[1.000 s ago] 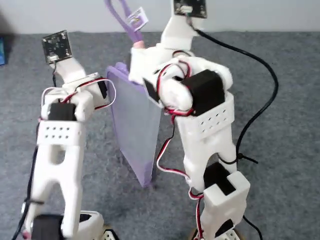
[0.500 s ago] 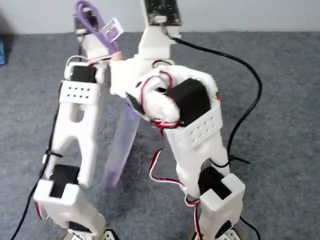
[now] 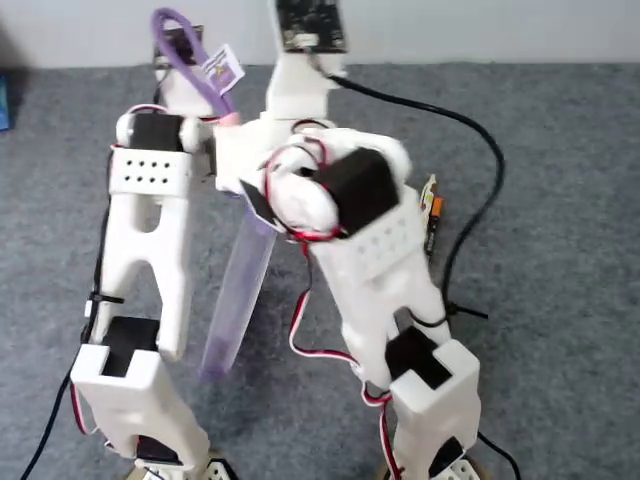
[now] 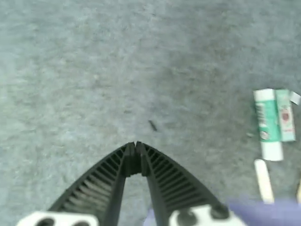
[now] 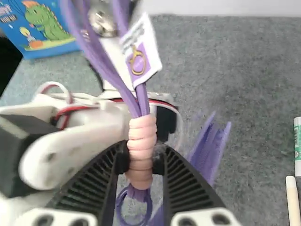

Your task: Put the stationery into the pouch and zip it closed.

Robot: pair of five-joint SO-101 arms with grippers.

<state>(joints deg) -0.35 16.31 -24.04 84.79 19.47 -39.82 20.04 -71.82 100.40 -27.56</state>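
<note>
A translucent purple pouch hangs edge-on above the grey carpet between the two arms. Its purple strap carries a paper tag and a pink coil. My right gripper is shut on that coil, and the pouch dangles below it. My left gripper is shut, tips touching, right beside the pouch's top; a purple blur lies against its base. A green-and-white glue stick and a white stick lie on the carpet. Pens peek out beside the right arm.
A blue dinosaur book lies at the carpet's far left edge. The right arm's black cable loops over the carpet to the right. A pale wall runs along the back. Open carpet spreads on the right.
The left arm has swung in from the left and risen to the pouch's top. The pouch has turned from face-on to edge-on and shifted left with the right arm.
</note>
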